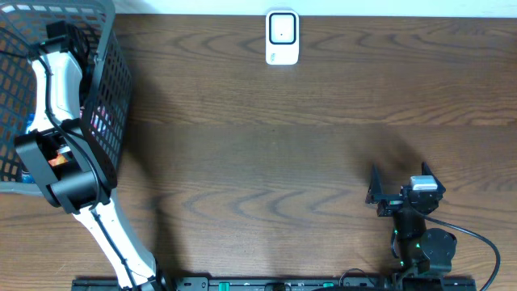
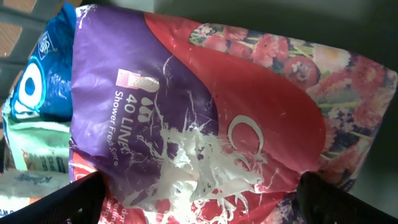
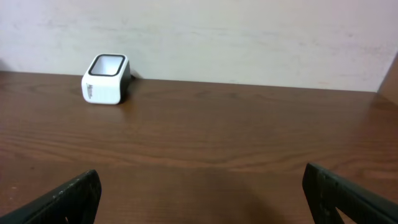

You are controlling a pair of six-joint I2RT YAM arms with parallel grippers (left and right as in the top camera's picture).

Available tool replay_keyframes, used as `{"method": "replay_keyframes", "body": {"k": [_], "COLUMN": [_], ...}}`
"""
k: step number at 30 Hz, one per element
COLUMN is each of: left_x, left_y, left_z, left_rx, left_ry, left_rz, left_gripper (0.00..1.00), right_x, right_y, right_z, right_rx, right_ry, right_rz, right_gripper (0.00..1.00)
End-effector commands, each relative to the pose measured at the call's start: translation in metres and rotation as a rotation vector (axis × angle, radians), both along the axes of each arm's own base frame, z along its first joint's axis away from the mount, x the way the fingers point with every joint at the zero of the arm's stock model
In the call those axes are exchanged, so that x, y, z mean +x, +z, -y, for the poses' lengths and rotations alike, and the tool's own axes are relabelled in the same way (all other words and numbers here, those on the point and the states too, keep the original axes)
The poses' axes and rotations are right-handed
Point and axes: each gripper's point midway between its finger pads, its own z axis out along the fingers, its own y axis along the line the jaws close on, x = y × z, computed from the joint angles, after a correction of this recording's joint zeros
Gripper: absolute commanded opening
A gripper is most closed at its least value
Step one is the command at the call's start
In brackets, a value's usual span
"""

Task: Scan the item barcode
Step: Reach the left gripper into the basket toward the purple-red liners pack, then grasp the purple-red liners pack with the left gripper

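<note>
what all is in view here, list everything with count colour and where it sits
liner pack: one, purple and red with flowers, in the basket, right in front of the left end effector
blue pack: one, blue and white, in the basket beside the liner pack
green pack: one, pale green, next to the blue pack
basket: one, dark mesh, far left of the table
barcode scanner: one, white, middle of the table's far edge
table: one, brown wood
left end effector: one, black, open, inside the basket
right end effector: one, black, open, near right of the table, holding nothing
</note>
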Motion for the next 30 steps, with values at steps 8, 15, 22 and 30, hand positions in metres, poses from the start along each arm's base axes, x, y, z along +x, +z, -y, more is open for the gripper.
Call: {"method": "replay_keyframes", "body": {"k": [8, 15, 22, 30], "left_x": [-0.006, -0.001, -0.013, -0.02], "left_y": [0.05, 0.069, 0.027, -0.002], "left_z": [-0.008, 0.009, 0.013, 0.014], "left_rx": [0.102, 0.023, -0.005, -0.003], "left_ry": [0.001, -0.002, -0.002, -0.024], "left_rz": [0.059, 0.149, 0.063, 0.032], "left_gripper": [0.99, 0.94, 0.87, 0.87], "right_x": [0.0, 0.0, 0.0, 0.0], "right_y": [0.0, 0.0, 0.0, 0.0], "right_z": [-0.002, -0.002, -0.002, -0.002], "right_rx": [-0.012, -0.012, -0.012, -0.012], "right_ry": [0.011, 0.011, 0.011, 0.011], "right_rz": [0.002, 0.002, 0.002, 0.002], "right_gripper": [0.99, 0.99, 0.99, 0.99]}}
